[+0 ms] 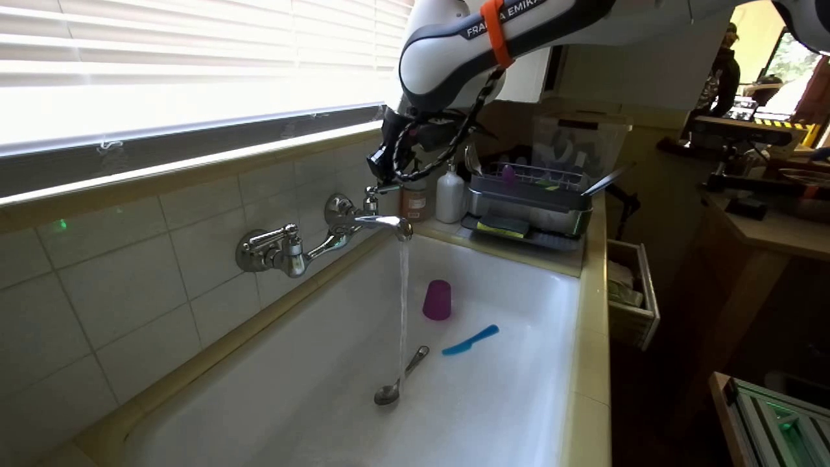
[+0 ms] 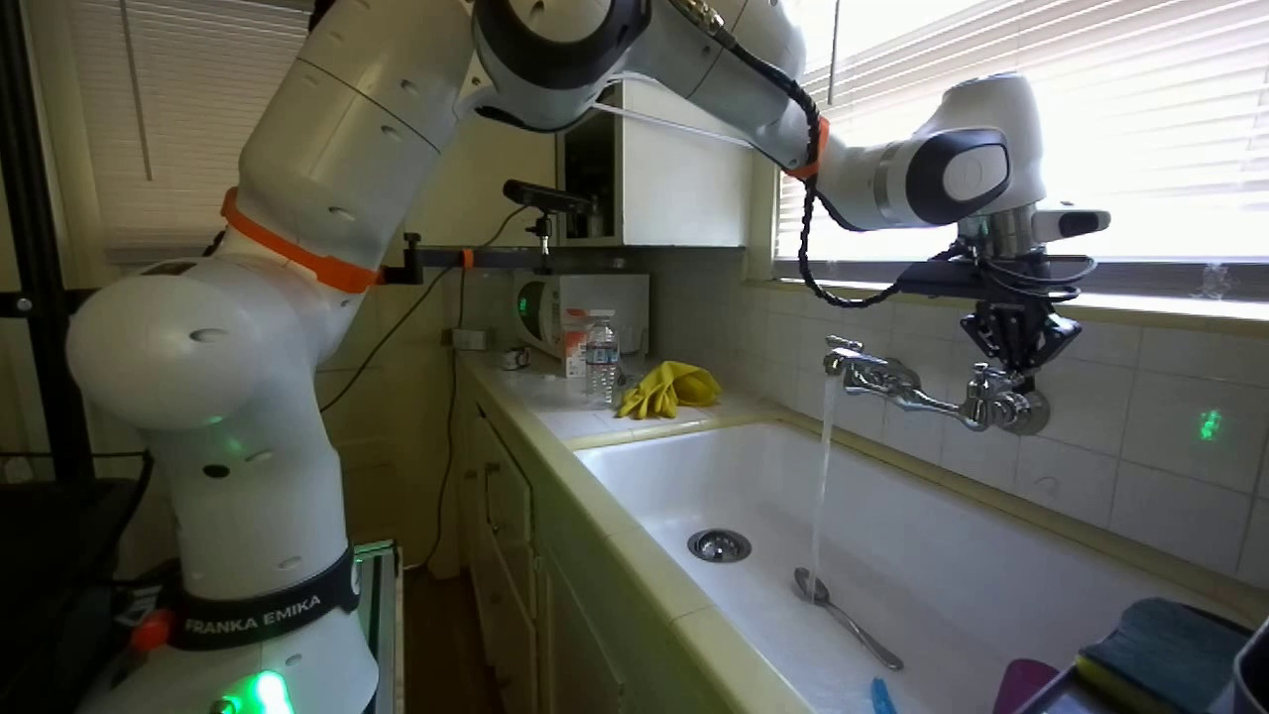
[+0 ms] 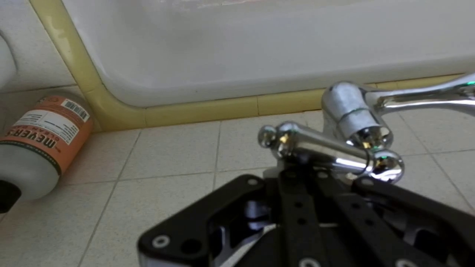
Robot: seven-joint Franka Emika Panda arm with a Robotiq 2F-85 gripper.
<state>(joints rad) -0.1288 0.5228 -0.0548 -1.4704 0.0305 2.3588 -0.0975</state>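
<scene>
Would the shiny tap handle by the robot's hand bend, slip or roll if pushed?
The tap handle looks like shiny metal, so probably stiff. Its polished, rounded surface may be slippery. Joined to the wall-mounted tap, it would likely turn rather than roll away.

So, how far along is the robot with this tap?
Looks done: water already runs from the spout into the sink. In hand: the closed gripper is right at a tap handle; whether they touch is hard to judge. Left: perhaps turning that tap handle, then backing away, since the gripper is so close to it.
</scene>
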